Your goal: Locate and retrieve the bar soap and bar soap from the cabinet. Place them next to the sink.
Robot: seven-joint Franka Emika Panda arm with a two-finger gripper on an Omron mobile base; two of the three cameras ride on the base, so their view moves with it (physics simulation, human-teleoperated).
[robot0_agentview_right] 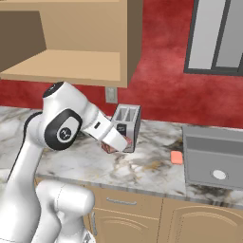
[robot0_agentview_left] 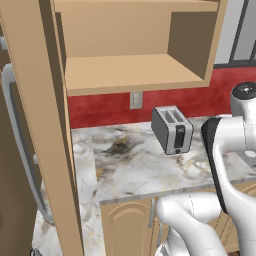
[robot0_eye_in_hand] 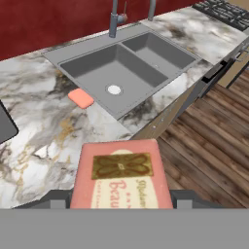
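Observation:
In the hand view, my gripper is shut on a blocky reddish bar soap with a gold emblem and script on its face. It hangs above the marble counter's front edge. From the right base view the gripper sits low in front of the toaster, with the reddish bar soap between its fingers. A flat salmon-pink bar soap lies on the counter just left of the sink. The tan wall cabinet stands open with a bare shelf.
A silver two-slot toaster stands on the marble counter by the red wall. A faucet rises behind the sink, and a stove lies beyond it. Wooden floor runs below the counter edge.

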